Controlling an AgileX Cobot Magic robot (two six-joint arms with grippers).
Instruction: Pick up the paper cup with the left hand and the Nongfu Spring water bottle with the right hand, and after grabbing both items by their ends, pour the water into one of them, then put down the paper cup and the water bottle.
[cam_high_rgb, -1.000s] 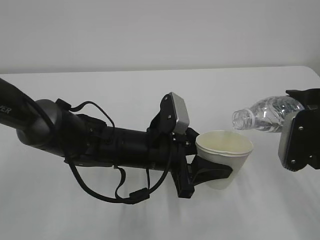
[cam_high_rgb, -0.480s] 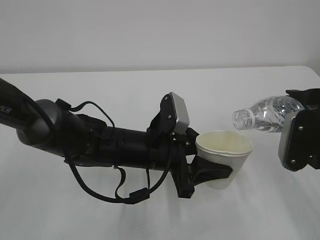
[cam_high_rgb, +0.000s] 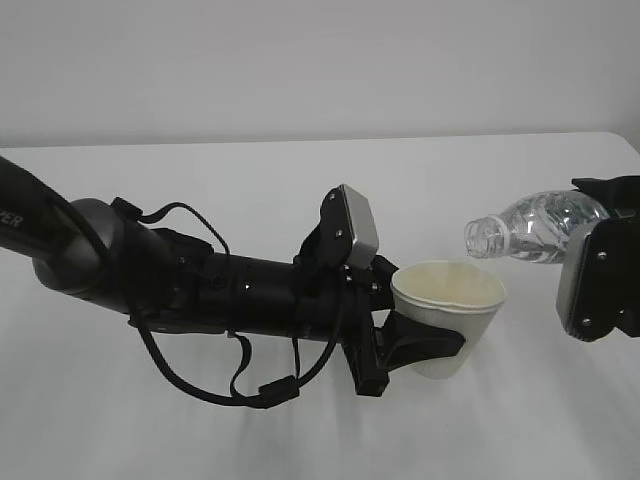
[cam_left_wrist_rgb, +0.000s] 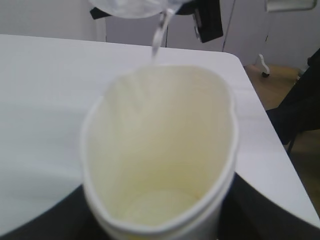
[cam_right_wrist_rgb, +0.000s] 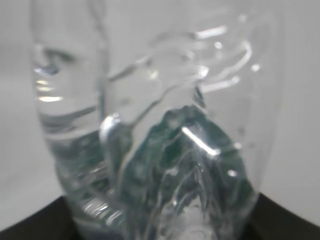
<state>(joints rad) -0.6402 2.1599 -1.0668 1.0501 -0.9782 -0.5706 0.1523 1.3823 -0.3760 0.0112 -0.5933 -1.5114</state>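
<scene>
A: Well, nearest to us lies the left hand (cam_high_rgb: 425, 345), a black robot arm with looping cables and a grey-topped camera block, reaching in from nine o'clock across the white table (cam_high_rgb: 250, 200).

B: And we see its black jaws clasped round the lower part of the small white tapered paper cup (cam_high_rgb: 450, 315), which leans slightly toward three o'clock with its cream inside showing.

A: In the left wrist view we look straight down into the cup (cam_left_wrist_rgb: 160, 165); its rim is squeezed out of round, and a thin clear stream of water (cam_left_wrist_rgb: 159, 37) falls toward it from twelve o'clock.

B: Farther off, at three o'clock from the cup, we find the small clear ribbed plastic Nongfu Spring water bottle (cam_high_rgb: 530, 228) tipped nearly level, its capless neck pointing toward nine o'clock, just above the cup's rim.

A: The right hand (cam_high_rgb: 600, 280), black with a silver-grey block, grips the bottle's base end; up close we see its clear ribs and green label (cam_right_wrist_rgb: 165, 150) between dark jaws.
</scene>
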